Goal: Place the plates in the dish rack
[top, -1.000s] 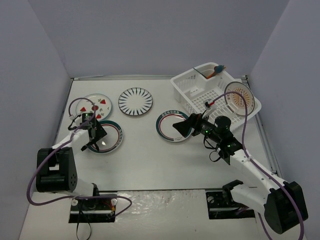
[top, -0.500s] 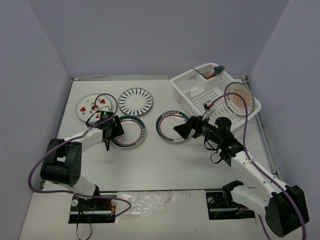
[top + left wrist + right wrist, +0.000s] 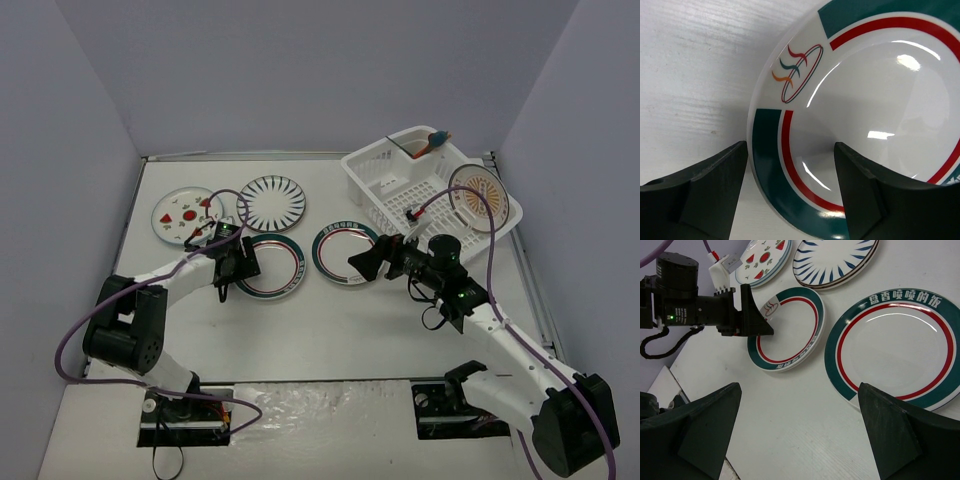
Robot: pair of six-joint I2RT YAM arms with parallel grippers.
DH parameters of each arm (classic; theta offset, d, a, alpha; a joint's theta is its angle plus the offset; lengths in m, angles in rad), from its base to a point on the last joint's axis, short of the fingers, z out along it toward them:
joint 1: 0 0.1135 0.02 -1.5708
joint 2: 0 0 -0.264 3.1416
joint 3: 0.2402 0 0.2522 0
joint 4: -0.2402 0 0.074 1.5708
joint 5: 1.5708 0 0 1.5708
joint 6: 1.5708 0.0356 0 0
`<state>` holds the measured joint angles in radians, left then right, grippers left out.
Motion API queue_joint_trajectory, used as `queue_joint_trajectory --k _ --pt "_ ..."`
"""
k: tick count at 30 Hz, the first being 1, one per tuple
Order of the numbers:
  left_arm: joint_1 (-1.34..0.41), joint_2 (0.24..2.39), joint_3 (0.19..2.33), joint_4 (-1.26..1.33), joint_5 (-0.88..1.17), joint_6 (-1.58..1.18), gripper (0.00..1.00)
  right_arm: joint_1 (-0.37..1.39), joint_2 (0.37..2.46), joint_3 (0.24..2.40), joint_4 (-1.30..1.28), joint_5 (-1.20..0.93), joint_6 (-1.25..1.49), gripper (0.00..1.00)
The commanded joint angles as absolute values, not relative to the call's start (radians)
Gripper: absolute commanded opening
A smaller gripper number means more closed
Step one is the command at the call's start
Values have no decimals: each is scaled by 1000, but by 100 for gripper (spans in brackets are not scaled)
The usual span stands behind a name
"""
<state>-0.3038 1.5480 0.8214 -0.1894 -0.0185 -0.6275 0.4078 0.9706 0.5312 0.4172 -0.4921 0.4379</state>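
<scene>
The white dish rack [image 3: 395, 180] stands at the back right, with the orange sunburst plate [image 3: 478, 195] upright in it. The strawberry plate [image 3: 187, 214] and the blue-striped plate [image 3: 272, 203] lie flat at the back left. Two green-and-red rimmed plates lie mid-table, one on the left [image 3: 280, 268] and one on the right [image 3: 340, 250]. My left gripper [image 3: 236, 263] is open and straddles the left plate's rim [image 3: 790, 165], one finger [image 3: 705, 195] outside on the table and the other over the plate's well. My right gripper [image 3: 373, 263] is open and empty above the table, beside the right plate [image 3: 895, 345].
A teal and orange utensil [image 3: 436, 142] sticks out of the rack's corner cup. Grey walls close in the table on the left, back and right. Purple cables loop off both arms. The left arm's wrist [image 3: 685, 305] shows in the right wrist view.
</scene>
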Motion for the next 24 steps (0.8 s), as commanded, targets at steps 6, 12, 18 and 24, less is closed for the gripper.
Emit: queue_joint_trajectory --k 6,12,18,24 --pt "-307 1549 908 -333 -34 -617 50 426 903 562 436 -457 417 100" --pt "-307 1555 929 -358 -26 -618 28 431 891 558 424 -449 417 100" --pt "-307 1523 962 -415 -35 -614 17 436 887 566 405 -443 405 100" --pt "-307 1509 983 -457 -44 -611 7 437 894 566 387 -430 388 100"
